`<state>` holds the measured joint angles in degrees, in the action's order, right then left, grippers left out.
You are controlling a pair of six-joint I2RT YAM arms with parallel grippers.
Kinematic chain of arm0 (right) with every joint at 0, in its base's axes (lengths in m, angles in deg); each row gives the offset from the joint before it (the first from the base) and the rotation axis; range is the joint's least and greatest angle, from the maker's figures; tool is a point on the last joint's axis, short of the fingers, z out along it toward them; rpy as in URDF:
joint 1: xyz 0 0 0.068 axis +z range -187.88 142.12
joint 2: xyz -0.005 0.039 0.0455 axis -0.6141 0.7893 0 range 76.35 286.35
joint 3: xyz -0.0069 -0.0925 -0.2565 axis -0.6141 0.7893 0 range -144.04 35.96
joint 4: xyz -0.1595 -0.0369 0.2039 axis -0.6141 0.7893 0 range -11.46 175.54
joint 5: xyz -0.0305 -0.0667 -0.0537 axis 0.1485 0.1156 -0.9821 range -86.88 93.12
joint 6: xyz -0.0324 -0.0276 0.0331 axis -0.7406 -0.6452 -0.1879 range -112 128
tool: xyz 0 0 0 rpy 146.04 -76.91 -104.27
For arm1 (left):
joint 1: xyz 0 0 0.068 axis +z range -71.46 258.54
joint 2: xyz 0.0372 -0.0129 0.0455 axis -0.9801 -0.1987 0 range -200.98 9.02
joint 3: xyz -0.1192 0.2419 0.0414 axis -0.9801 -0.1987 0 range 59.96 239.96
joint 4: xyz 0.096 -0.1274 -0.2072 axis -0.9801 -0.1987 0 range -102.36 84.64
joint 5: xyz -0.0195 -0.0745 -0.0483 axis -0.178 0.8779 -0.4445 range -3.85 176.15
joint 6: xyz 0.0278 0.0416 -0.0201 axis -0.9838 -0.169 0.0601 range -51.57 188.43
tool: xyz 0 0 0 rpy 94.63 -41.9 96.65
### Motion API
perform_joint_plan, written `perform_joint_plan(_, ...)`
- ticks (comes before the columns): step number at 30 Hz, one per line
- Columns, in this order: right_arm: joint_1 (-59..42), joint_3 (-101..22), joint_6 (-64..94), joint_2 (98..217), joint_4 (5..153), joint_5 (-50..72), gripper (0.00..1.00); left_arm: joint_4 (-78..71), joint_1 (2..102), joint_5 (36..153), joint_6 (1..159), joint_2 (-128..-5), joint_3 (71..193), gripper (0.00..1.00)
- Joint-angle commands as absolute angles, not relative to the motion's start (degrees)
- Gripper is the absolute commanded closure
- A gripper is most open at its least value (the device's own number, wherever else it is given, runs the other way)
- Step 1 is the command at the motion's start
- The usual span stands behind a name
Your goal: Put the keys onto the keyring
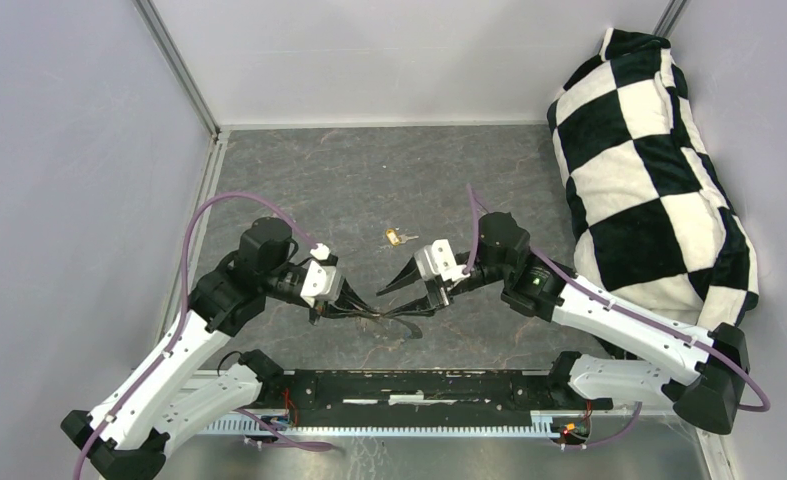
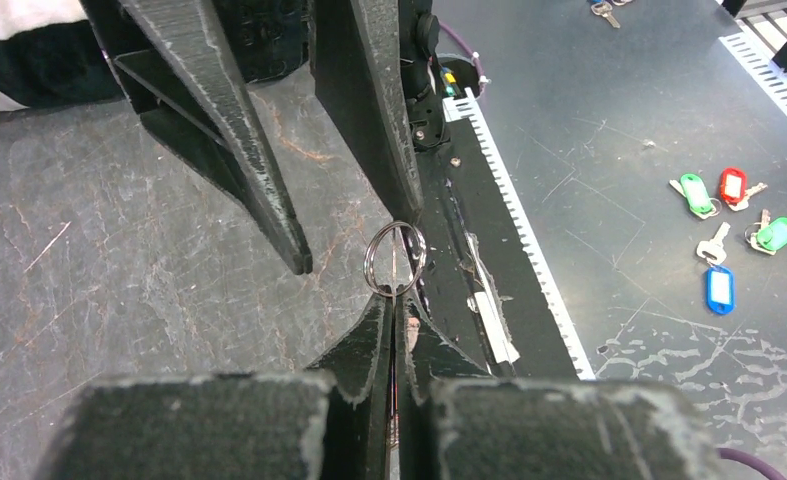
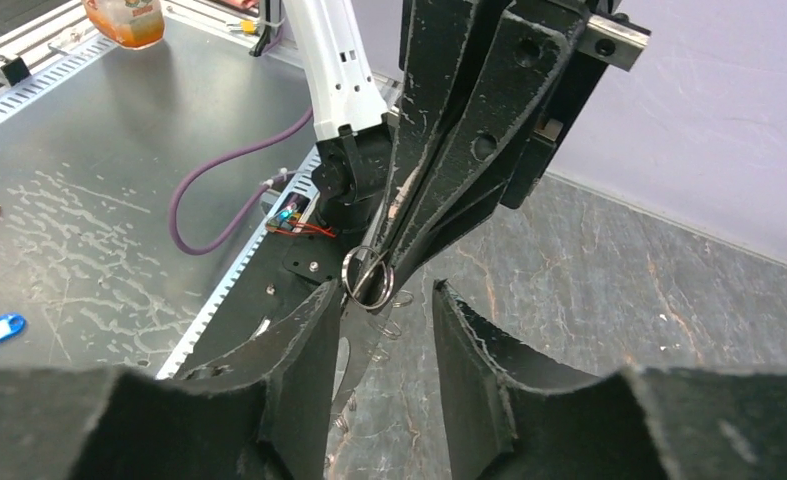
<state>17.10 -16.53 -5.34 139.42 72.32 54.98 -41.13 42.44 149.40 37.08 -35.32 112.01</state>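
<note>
My left gripper (image 2: 394,305) is shut on the keyring (image 2: 394,258), a thin silver loop that stands up out of its fingertips. In the right wrist view the keyring (image 3: 369,278) sits just ahead of my right gripper (image 3: 387,292), near its left fingertip and outside the jaws. The right gripper is open and empty. In the top view both grippers meet well above the table's near middle, the left (image 1: 384,317) and the right (image 1: 394,300). A brass-gold key (image 1: 397,237) lies on the table just beyond them. A blue-tagged key is in the left wrist view.
A black-and-white checkered pillow (image 1: 649,170) fills the right side. Grey walls close the left and back. A black rail (image 1: 419,385) runs along the near edge. Coloured key tags (image 2: 729,215) lie on the metal bench outside the work area.
</note>
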Motion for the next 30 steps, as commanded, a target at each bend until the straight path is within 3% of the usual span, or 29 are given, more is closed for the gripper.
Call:
perform_joint_plan(1, 18.1, -20.1, -9.3, 139.4, 76.3, 51.7, 0.59, -37.1, 42.3, 151.4, 40.5, -34.8, 111.4, 0.98)
perform_joint_plan(9, 18.2, -21.4, -8.1, 140.7, 75.8, 51.7, 0.87, -37.7, 42.3, 151.6, 39.7, -34.5, 111.1, 0.98)
perform_joint_plan(17, 18.2, -24.0, -6.6, 142.7, 77.3, 52.3, 0.99, -40.3, 42.3, 152.8, 36.8, -34.6, 111.0, 0.98)
perform_joint_plan(22, 18.2, -25.0, -6.4, 143.5, 79.9, 52.6, 1.00, -41.2, 42.3, 151.4, 35.5, -34.3, 111.1, 0.96)
perform_joint_plan(23, 18.2, -25.3, -6.6, 143.6, 81.2, 52.3, 1.00, -41.3, 42.3, 150.6, 35.4, -34.3, 111.2, 0.90)
perform_joint_plan(25, 18.2, -26.0, -6.9, 143.5, 83.3, 51.2, 1.00, -41.8, 42.3, 148.1, 34.9, -33.9, 111.4, 0.54)
perform_joint_plan(26, 18.2, -26.4, -7.3, 143.4, 84.7, 50.1, 1.00, -42.1, 42.3, 146.5, 34.4, -33.8, 111.6, 0.45)
perform_joint_plan(30, 18.2, -28.2, -8.2, 143.4, 90.1, 46.0, 1.00, -43.3, 42.3, 138.5, 31.3, -31.6, 111.9, 0.19)
